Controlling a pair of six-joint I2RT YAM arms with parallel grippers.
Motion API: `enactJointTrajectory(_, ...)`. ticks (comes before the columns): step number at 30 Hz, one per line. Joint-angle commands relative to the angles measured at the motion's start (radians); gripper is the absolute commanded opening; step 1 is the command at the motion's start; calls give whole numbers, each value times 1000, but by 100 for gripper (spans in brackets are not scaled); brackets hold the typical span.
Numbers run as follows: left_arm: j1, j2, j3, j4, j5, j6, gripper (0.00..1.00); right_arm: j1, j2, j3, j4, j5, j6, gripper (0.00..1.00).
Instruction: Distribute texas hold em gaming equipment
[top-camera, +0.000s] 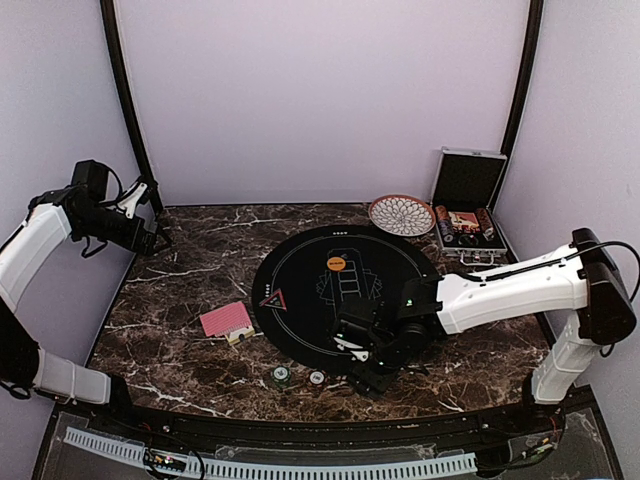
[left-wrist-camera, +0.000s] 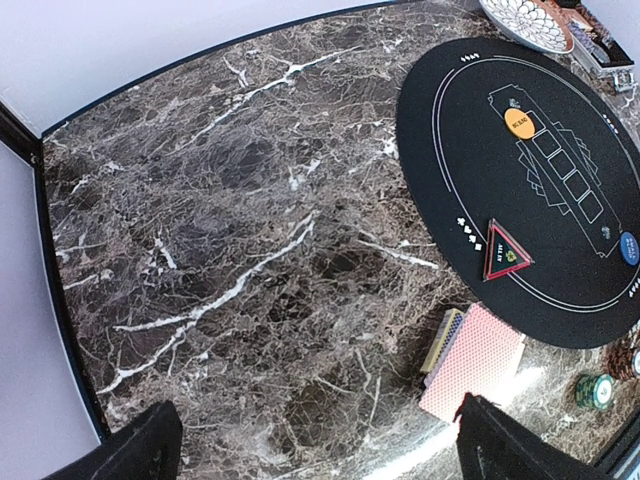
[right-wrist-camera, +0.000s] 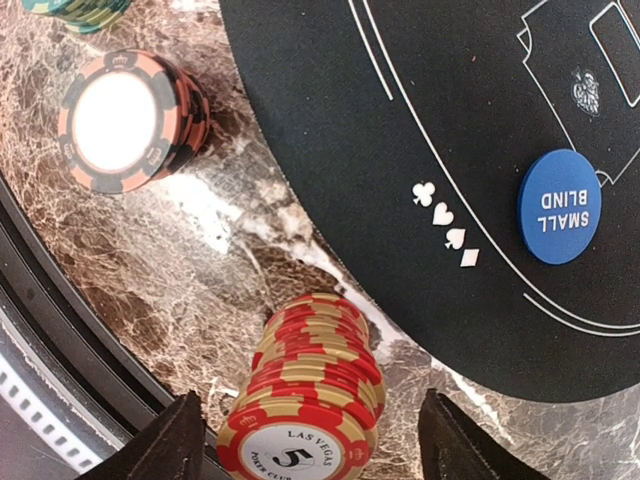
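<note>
A tall stack of red poker chips (right-wrist-camera: 310, 390) stands on the marble just off the black mat's (top-camera: 345, 300) near edge. My right gripper (right-wrist-camera: 310, 400) straddles it, open, with a gap on each side between the fingers (right-wrist-camera: 180, 440) and the stack. In the top view the right gripper (top-camera: 360, 350) hides that stack. A white-topped chip stack (right-wrist-camera: 125, 120) and a green stack (top-camera: 281, 376) stand to the left. The pink-backed cards (top-camera: 226, 319) lie left of the mat. An orange disc (top-camera: 336, 264) and a blue disc (right-wrist-camera: 558, 206) rest on the mat. My left gripper (top-camera: 155, 238) hangs open, high at the far left.
A patterned bowl (top-camera: 401, 214) and an open silver case (top-camera: 466, 205) holding more chips sit at the back right. A red-edged triangle marker (top-camera: 271, 298) lies on the mat's left side. The table's near rim (right-wrist-camera: 60, 330) runs close in front of the red stack.
</note>
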Motion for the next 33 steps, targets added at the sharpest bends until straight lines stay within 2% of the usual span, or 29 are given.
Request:
enactJointTrajectory(1, -1, -32, 28, -21, 19, 12, 99, 10, 11, -3, 25, 10, 9, 70)
enactJointTrajectory(6, -1, -30, 27, -22, 19, 13, 99, 10, 6, -3, 25, 12, 11, 61)
enactJointTrajectory(13, -1, -24, 25, -22, 23, 15, 99, 10, 0, 9, 10, 16, 11, 56)
enactJointTrajectory(18, -2, -27, 24, -23, 21, 14, 99, 10, 0, 16, 5, 18, 8, 44)
enactJointTrajectory(25, -1, -27, 24, -24, 22, 14, 99, 10, -7, 37, -14, 20, 10, 41)
enactJointTrajectory(33, -1, -28, 24, -28, 23, 17, 99, 10, -20, 93, -65, 52, 17, 18)
